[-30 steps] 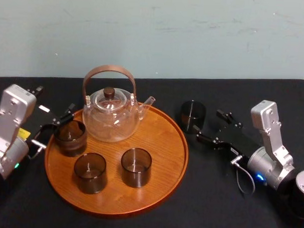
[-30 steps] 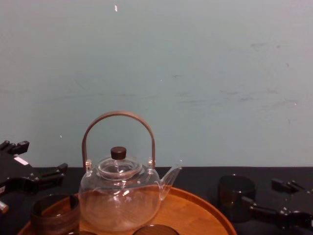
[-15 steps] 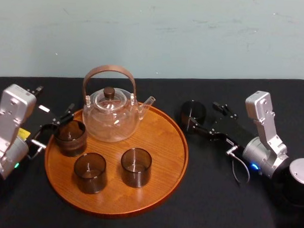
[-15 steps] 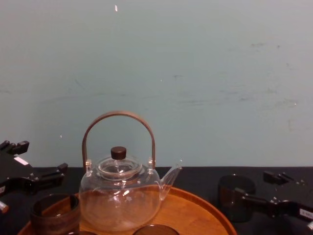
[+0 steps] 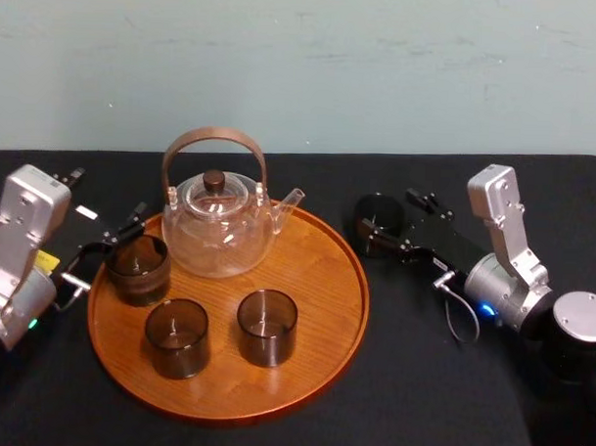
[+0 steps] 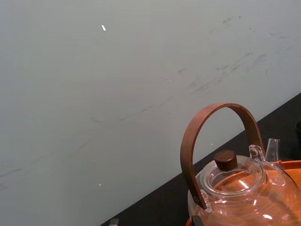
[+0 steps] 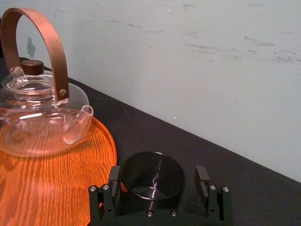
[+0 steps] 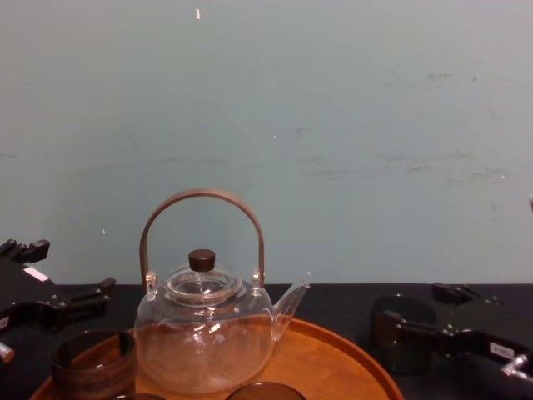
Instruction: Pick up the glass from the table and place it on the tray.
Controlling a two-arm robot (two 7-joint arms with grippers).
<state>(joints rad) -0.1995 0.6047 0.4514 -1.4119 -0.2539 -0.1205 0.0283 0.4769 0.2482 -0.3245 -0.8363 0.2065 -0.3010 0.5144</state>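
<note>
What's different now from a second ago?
The right tool slid forward and leftward, its open fingers now flanking the dark glass cup on the matte black table. Nothing is gripped yet. The left tool, round orange-brown wooden tray, clear glass teapot and three cups stayed put.

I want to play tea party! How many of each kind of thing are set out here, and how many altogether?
Dark glasses: 4 (three on the tray, one glass on the table)
Glass teapot: 1
Wooden tray: 1
Total: 6
</note>
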